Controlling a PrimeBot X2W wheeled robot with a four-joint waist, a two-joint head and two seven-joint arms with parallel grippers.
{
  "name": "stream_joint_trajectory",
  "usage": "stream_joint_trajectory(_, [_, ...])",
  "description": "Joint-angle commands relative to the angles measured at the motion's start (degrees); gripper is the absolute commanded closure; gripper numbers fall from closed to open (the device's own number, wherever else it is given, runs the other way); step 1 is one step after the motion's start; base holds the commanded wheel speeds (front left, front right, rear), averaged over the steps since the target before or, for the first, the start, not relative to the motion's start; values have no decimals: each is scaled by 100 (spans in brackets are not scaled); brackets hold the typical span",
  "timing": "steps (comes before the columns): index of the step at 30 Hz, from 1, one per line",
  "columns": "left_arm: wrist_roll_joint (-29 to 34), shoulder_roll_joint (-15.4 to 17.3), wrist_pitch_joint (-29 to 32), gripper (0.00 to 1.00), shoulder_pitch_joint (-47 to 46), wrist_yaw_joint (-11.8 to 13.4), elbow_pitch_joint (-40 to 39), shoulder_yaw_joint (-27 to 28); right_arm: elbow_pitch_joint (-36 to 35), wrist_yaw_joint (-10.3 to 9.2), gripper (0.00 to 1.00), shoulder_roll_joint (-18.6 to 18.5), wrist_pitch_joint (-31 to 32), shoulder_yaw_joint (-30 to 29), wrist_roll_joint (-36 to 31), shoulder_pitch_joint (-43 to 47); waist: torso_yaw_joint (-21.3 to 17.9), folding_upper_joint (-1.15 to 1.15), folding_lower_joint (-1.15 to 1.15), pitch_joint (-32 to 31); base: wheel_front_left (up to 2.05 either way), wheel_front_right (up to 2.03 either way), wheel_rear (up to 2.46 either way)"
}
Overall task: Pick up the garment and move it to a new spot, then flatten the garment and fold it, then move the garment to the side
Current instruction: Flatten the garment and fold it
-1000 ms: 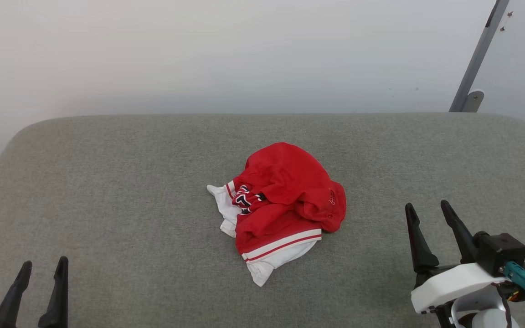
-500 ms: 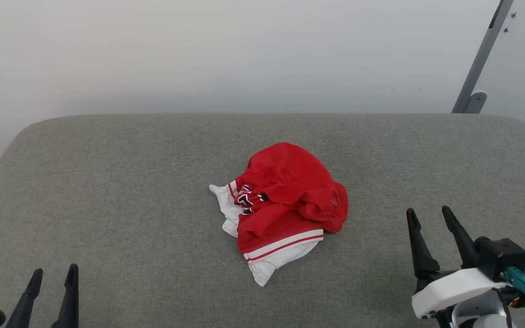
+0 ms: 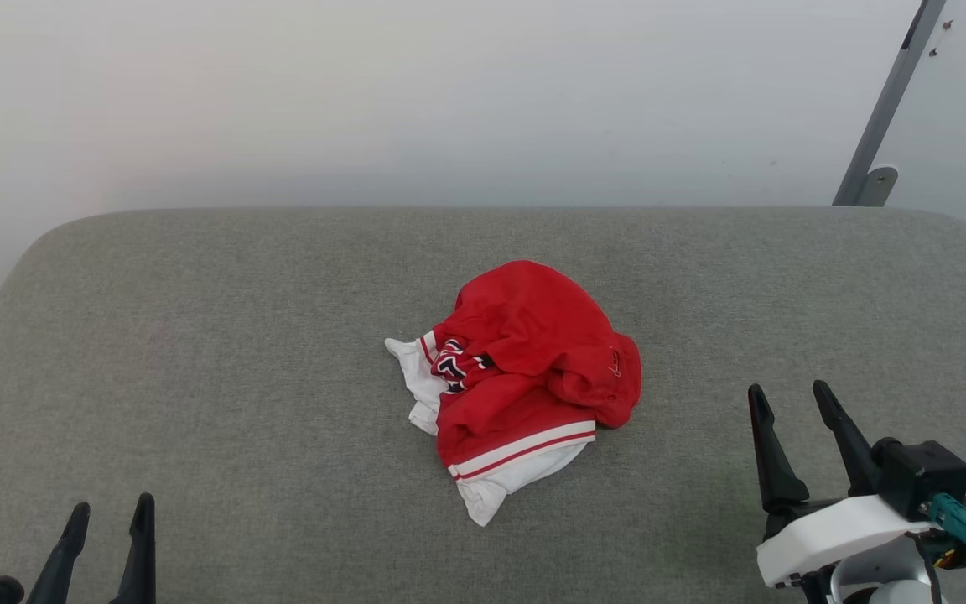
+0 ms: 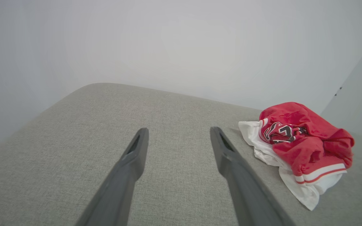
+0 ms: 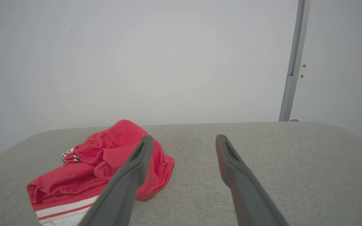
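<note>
You see the shirt (image 3: 525, 377) crumpled at the table (image 3: 240, 335) centre. The left gripper (image 3: 113, 505) and right gripper (image 3: 787, 388) stand spread, empty.

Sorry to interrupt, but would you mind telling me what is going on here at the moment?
Nothing is being handled yet. The garment lies crumpled in a heap in the middle of the grey padded surface. The left gripper and the right gripper are both open near the front edge, one on each side, well apart from the garment. The pick-up has not yet begun.
</note>
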Motion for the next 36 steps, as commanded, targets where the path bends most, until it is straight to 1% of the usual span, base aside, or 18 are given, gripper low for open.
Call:
stream_joint_trajectory(1, [56,-13,-31,0,-24,-29,7,10,12,-2,0,21,-40,-11,23,35,7,0,0,2,0,0,0])
stream_joint_trajectory(5, [81,-47,-31,0,-66,-53,8,6,18,-2,0,25,9,63,54,47,55,0,0,9,0,0,0])
stream_joint_trajectory(10, [119,-70,-31,0,-133,-46,-25,-9,74,-2,0,-16,248,404,148,-60,187,0,0,57,0,0,0])
stream_joint_trajectory(14, [101,-85,-28,0,-151,-48,-82,-24,154,-2,0,-110,717,961,398,-183,366,0,0,118,0,0,0])
stream_joint_trajectory(19, [133,-107,-4,0,-292,-55,-172,-119,262,-2,0,-342,1522,1691,767,-387,659,0,0,293,0,0,0])
stream_joint_trajectory(24, [110,-160,-1,0,-476,-77,-233,-239,357,-2,0,-528,2324,2127,1000,-662,975,0,0,527,0,0,0])
stream_joint_trajectory(30, [95,-259,-9,0,-724,-102,-171,-368,553,-3,0,-698,3065,2237,851,-986,1310,0,0,795,0,0,0])
stream_joint_trajectory(36, [53,-333,-20,0,-928,-145,-66,-464,799,-3,0,-786,3455,2306,538,-1272,1562,0,0,1000,0,0,0])
